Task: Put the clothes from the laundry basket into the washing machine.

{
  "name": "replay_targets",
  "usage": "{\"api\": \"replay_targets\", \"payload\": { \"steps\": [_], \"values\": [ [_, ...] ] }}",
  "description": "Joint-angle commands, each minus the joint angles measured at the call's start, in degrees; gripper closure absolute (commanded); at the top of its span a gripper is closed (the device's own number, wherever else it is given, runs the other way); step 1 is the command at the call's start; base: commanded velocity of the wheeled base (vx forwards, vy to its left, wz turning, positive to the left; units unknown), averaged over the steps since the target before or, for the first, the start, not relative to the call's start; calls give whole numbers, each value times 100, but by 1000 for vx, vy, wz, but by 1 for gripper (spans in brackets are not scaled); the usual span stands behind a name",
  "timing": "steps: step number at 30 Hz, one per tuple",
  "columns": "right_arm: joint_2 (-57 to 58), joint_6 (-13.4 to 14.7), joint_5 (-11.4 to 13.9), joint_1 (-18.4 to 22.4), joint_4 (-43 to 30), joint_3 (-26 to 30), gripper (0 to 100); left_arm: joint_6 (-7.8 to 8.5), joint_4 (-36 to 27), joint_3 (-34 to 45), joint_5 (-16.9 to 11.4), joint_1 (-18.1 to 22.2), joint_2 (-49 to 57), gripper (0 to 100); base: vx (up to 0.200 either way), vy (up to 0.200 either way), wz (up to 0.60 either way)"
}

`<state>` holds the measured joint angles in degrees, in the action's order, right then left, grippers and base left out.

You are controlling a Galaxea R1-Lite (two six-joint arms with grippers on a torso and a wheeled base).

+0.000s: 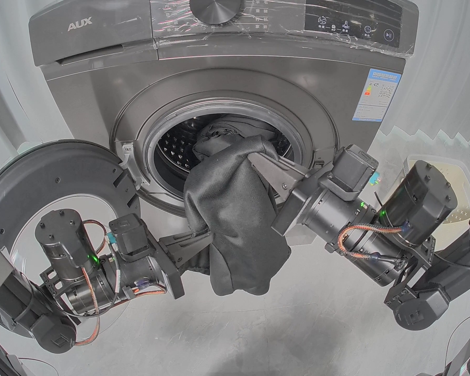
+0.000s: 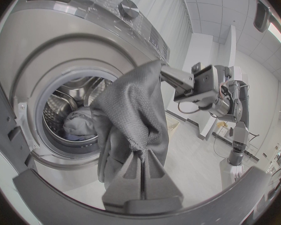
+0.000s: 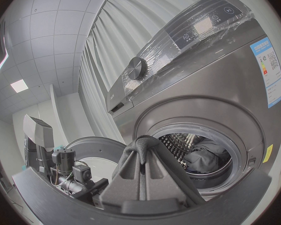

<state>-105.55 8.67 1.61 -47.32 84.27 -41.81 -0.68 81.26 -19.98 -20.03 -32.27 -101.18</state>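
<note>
A grey front-loading washing machine fills the head view from 9 o'clock across 12 to 2 o'clock, its control panel wrapped in clear film. Its round door stands swung wide open at 9 o'clock, leaving the drum mouth uncovered at the centre. Hanging in front of that mouth is a dark charcoal garment, matte with a fine woven grain. It is bunched at the top and falls in long soft folds past the lower rim of the opening, its bottom edge clear of the floor. Its top sits level with the middle of the opening; all of it is outside the rim. Inside the drum, toward 12 o'clock of the opening, lies a crumpled heap of dark clothes. A cream laundry basket sits on the floor at 3 o'clock, partly behind the right arm. The right gripper comes in from 4 o'clock, its jaws pressed together on the garment's upper edge, with cloth draped over its fingertips. The left gripper comes in from 8 o'clock, lower down, its jaws likewise closed tight on a pinch of the garment's lower side edge.
</note>
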Motion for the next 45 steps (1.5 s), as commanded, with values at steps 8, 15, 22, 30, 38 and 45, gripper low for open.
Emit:
{"api": "replay_targets", "payload": {
  "steps": [8,15,22,30,38,45],
  "values": [
    [-177,21,-3,65,10,33,100,-108,549,38,280,-122,239,100,0,0,0],
    [-361,91,-82,162,-34,174,0,-424,716,-234,307,-104,310,100,0,0,0],
    [-353,74,-82,311,-69,1000,0,-679,707,-814,922,-113,327,100,0,0,0],
    [-467,65,-64,311,-95,1676,0,-688,707,-1307,1396,-104,248,100,0,0,0],
    [-950,30,-29,127,-95,1800,0,-688,716,-1667,1651,-69,266,100,0,0,0],
    [-1460,-5,-29,364,-69,1404,0,-696,707,-1790,1651,-51,336,100,0,0,0]
  ]
}}
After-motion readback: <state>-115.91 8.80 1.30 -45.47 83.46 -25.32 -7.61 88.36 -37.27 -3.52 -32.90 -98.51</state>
